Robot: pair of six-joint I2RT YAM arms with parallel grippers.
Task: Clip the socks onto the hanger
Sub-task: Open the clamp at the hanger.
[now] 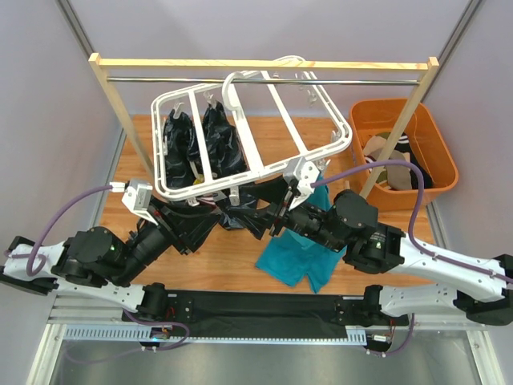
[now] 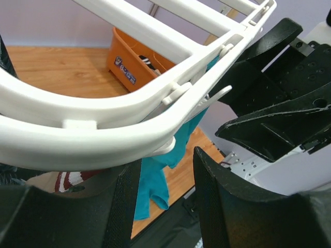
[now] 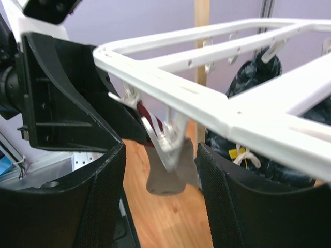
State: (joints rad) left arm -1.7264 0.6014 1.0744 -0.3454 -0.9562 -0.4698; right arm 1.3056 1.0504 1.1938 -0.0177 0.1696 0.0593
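Observation:
The white hanger hangs from the wooden rack's rail, tilted. A teal sock hangs from a clip at its near right corner and reaches the table; it also shows in the left wrist view. A grey-brown sock hangs from a clip between my right gripper's open fingers, which do not touch it. Its upper part is red and white striped. My left gripper is open and empty just under the hanger's rim. Both grippers meet under the hanger's near edge, left, right.
A dark glossy cloth hangs inside the hanger frame. The wooden rack with its metal rail spans the back. An orange bin holding more socks stands at the right, behind a rack leg.

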